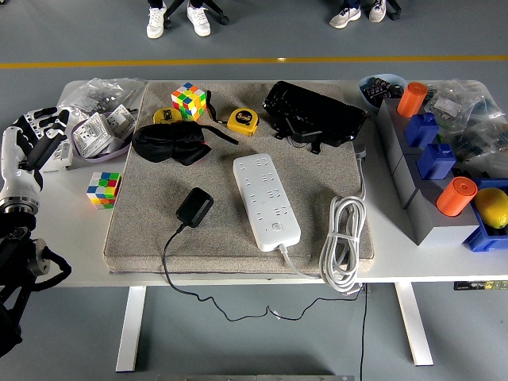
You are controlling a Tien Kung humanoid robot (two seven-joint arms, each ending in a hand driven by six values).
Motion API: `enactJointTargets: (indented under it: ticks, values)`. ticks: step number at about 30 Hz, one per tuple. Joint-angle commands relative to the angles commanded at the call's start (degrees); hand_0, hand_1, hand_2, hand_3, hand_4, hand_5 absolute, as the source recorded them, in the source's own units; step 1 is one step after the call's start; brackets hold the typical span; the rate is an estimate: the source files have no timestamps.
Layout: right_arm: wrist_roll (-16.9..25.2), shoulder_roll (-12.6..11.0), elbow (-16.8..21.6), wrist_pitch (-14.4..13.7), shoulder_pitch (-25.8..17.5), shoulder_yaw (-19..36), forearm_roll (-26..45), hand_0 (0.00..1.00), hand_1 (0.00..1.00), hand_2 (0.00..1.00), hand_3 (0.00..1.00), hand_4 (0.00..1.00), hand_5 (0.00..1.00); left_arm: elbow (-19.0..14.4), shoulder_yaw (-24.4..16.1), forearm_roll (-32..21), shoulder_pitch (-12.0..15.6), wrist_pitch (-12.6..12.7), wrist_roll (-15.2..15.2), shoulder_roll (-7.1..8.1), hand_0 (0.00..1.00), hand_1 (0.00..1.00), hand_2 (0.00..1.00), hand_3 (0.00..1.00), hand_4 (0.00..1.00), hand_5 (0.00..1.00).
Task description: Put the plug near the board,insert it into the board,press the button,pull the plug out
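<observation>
A white power strip (266, 198) lies lengthwise on the grey mat (143, 230), its button end toward the near edge. A black plug adapter (194, 207) rests on the mat to the strip's left, a hand's width away, with its thin black cable (171, 270) trailing off the table's front. My left hand (33, 135) hovers at the far left edge, fingers spread, holding nothing, well away from the plug. The right arm does not appear.
On the mat's far part lie a black eye mask (171, 143), a Rubik's cube (189, 101), two yellow tape measures (243, 121) and a black bag (313, 113). Another cube (104, 190) sits left of the mat. The strip's coiled white cord (343, 242) lies right. Grey and blue bins (436, 182) stand at right.
</observation>
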Motion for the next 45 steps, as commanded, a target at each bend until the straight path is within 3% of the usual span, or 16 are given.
enactJointTargets:
  ticks: [8, 19, 20, 22, 32, 45]
  values:
    - [0.02, -0.06, 0.05, -0.01, 0.05, -0.16, 0.04, 0.662, 0.684, 0.679, 0.58, 0.998, 0.572, -1.4, 2.8, 3.02, 0.08, -0.32, 1.06, 0.29, 0.495, 0.602, 0.598, 0.598, 0.853, 0.374]
    - [0.08, -0.43, 0.13, -0.03, 0.34, -0.54, 0.08, 0.661, 0.684, 0.679, 0.58, 0.998, 0.572, -6.11, 11.98, 21.3, 0.22, -0.39, 6.85, 1.59, 0.546, 0.648, 0.658, 0.622, 0.916, 0.391]
    - [0.07, -0.45, 0.13, -0.02, 0.34, -0.63, 0.1, 0.663, 0.684, 0.68, 0.58, 0.998, 0.573, -6.28, 12.56, 22.8, 0.2, -0.43, 7.32, 1.62, 0.62, 0.685, 0.701, 0.717, 0.998, 0.473]
    - [0.08, -0.46, 0.16, -0.01, 0.29, -0.79, 0.11, 0.663, 0.684, 0.68, 0.58, 0.998, 0.573, -6.57, 13.98, 26.16, 0.15, -0.69, 8.7, 1.67, 0.62, 0.685, 0.701, 0.717, 0.998, 0.473]
    - [0.12, -0.62, 0.18, 0.01, 0.2, -1.12, 0.15, 0.662, 0.683, 0.679, 0.58, 0.998, 0.572, -5.95, 20.14, 39.22, -1.01, -0.17, 13.17, 1.4, 0.673, 0.709, 0.742, 0.748, 0.998, 0.524]
    - [0.12, -0.48, 0.19, 0.04, -0.05, -0.99, 0.13, 0.662, 0.684, 0.679, 0.579, 0.998, 0.572, -4.11, 26.08, 47.25, -2.69, -0.92, 17.67, -0.01, 0.66, 0.695, 0.731, 0.751, 0.998, 0.525]
